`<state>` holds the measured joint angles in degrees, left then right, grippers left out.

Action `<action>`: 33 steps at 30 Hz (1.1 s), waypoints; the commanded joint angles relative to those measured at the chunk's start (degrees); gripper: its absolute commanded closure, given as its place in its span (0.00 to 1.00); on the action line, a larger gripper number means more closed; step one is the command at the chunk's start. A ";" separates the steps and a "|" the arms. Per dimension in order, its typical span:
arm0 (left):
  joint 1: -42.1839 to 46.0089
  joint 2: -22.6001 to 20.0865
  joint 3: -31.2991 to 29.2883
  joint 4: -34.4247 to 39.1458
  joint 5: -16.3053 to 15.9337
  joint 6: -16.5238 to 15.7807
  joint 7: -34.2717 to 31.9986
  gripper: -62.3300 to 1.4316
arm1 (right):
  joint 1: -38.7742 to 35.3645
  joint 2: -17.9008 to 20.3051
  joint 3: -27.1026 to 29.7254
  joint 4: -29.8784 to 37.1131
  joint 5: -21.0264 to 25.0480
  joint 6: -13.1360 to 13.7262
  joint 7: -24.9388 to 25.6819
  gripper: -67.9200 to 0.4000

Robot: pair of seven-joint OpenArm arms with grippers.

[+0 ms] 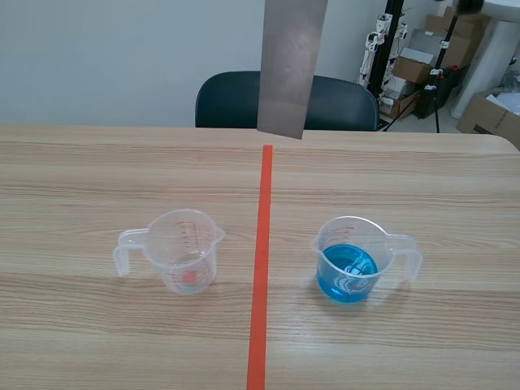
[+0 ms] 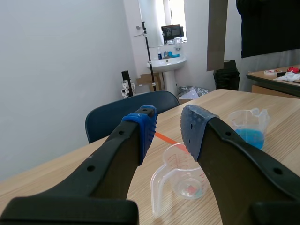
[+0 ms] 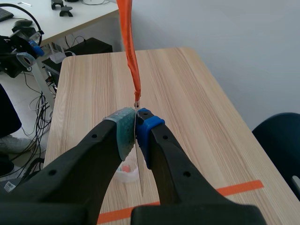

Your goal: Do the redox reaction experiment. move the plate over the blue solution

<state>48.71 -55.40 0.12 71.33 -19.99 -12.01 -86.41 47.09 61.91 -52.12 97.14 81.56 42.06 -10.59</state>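
A grey metal plate (image 1: 292,65) hangs upright from above, over the far end of the tape line. It is behind and to the left of the beaker of blue solution (image 1: 348,264). In the right wrist view my right gripper (image 3: 136,126) is shut on the plate (image 3: 137,93), seen edge-on as a thin strip between the pads. My left gripper (image 2: 168,126) is almost shut in the air, holding nothing. Past it stand the empty clear beaker (image 2: 180,180), the blue beaker (image 2: 251,129) and the hanging plate (image 2: 217,33). Neither gripper shows in the scene view.
An empty clear measuring beaker (image 1: 180,250) stands left of the tape line, its handle pointing left. A dark chair (image 1: 236,97) is at the table's far edge. Boxes and stands (image 1: 422,65) fill the room behind on the right.
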 commanded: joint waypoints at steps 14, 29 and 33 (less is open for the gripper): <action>-0.33 0.07 -0.22 4.11 -0.39 0.22 0.09 0.88 | -10.10 10.01 0.79 0.31 -4.87 0.66 6.91 0.99; -0.55 -0.42 -3.93 17.31 -0.35 0.22 18.40 0.91 | -22.67 15.04 0.79 -0.24 -23.67 0.66 29.40 0.99; -3.69 -1.01 -4.04 20.09 0.07 -0.22 27.08 0.91 | -22.97 17.51 0.79 -0.24 -26.53 0.66 36.20 0.99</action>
<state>46.39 -56.05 -3.99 90.52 -19.53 -12.10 -58.85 22.81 77.91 -52.12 96.75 54.28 42.06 24.36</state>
